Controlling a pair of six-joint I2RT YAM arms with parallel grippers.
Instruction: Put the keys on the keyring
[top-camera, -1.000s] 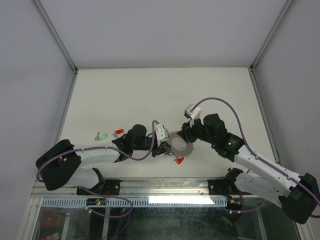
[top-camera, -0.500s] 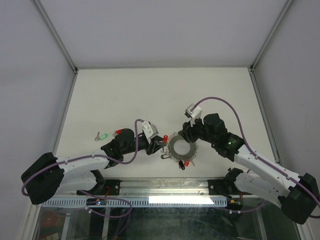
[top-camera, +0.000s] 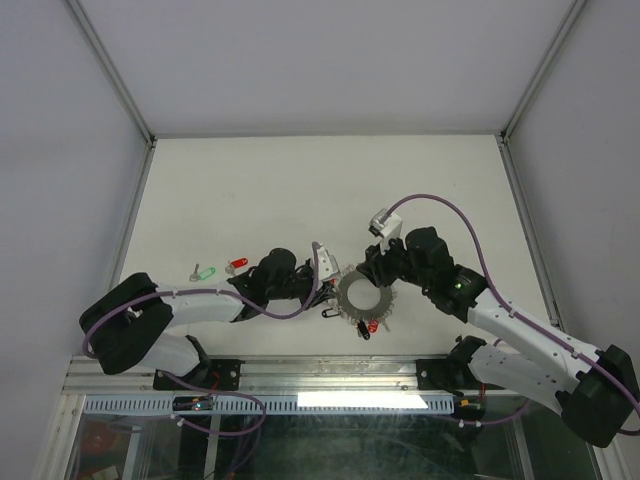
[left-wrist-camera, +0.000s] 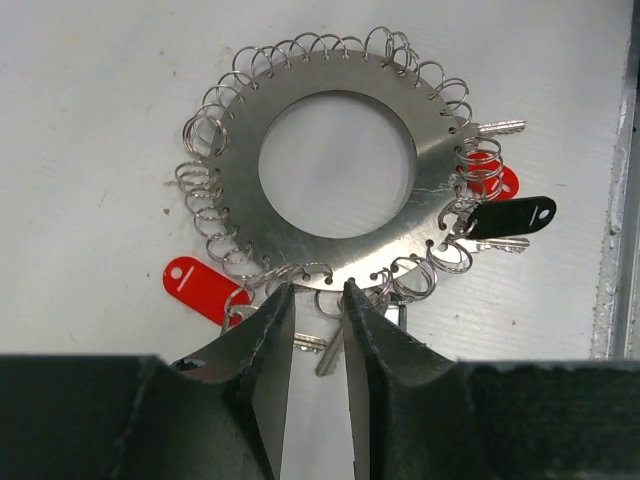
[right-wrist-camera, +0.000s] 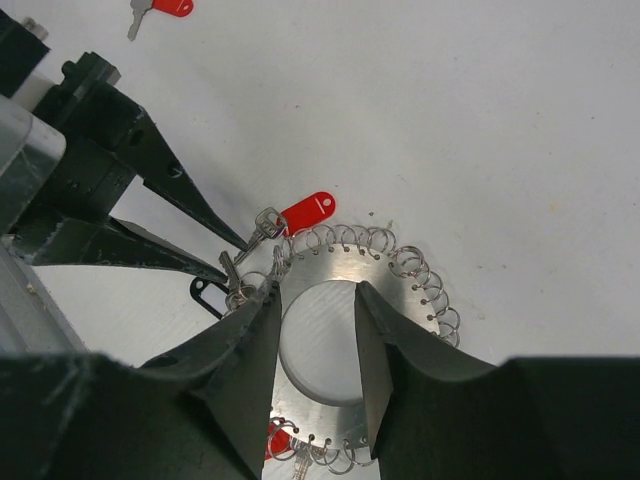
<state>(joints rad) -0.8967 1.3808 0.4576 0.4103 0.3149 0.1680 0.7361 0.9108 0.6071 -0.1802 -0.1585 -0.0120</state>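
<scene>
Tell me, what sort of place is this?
Probably a robotics lab test cell: a left arm and right arm at the edge of a white table, plain panels on metal framing boxing it in, and a keyring to practise on.

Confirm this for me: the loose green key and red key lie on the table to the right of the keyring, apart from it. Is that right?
Not quite. The green key and red key lie on the table to the left of the keyring, not to its right, and they are apart from it. The top external view shows this.
</scene>
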